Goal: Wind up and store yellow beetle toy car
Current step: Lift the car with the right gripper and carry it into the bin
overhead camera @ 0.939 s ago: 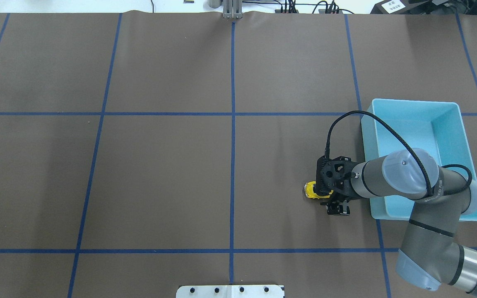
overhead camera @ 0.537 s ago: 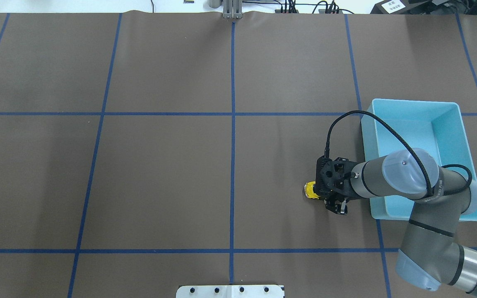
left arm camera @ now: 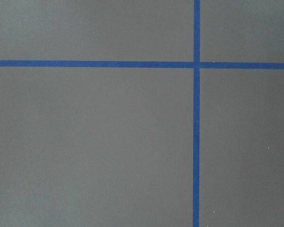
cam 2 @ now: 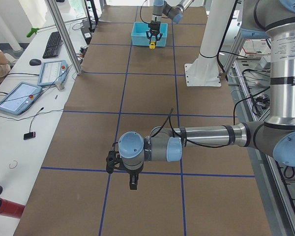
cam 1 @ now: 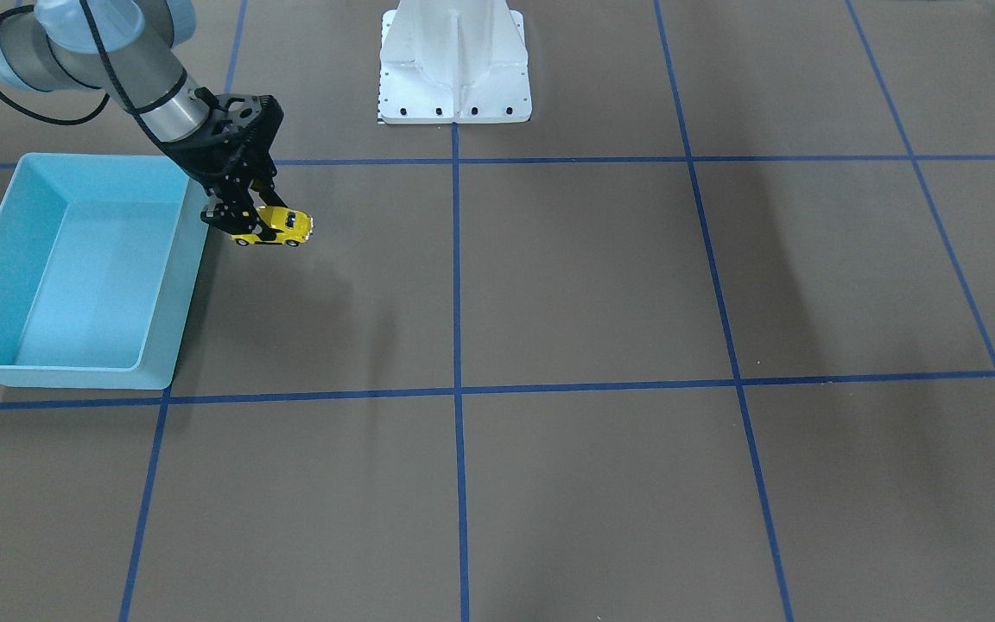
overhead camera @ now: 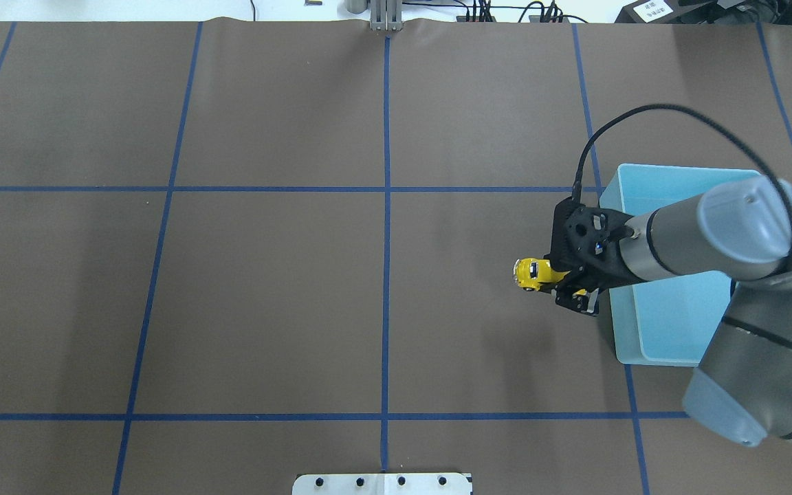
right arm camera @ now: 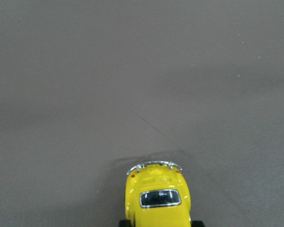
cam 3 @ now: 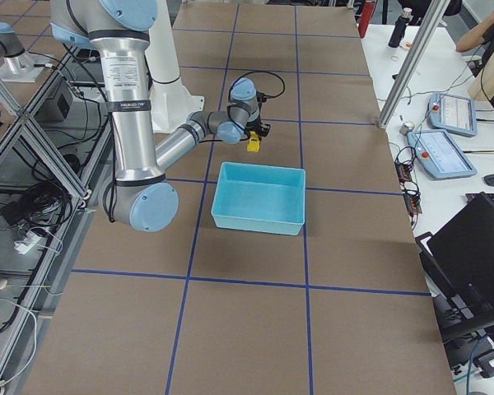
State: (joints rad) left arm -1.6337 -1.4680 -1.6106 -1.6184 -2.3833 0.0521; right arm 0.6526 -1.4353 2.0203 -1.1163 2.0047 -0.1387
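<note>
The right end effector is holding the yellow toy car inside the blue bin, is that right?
Not quite. The right end effector does hold the yellow toy car, but beside the blue bin, outside its wall, not inside it. The exterior front-facing view shows this.

The right arm (overhead camera: pixel 685 237) I'm driving is a grey metal tube with pale blue caps (overhead camera: pixel 746 210) at the joints and thin black rings between sections. A black ribbed cable (overhead camera: pixel 650 110) runs to its wrist. There the right gripper (cam 1: pixel 247 221) is matte black, with cut-out holes in its frame. The left arm (cam 2: pixel 206 136) matches it: silver-grey, blue-capped, black-banded. Dark lettering (cam 3: pixel 126 90) runs down one section, too small for me to read. The white base (cam 1: pixel 454 60) carries a row of dark screws (cam 1: pixel 454 111).
</note>
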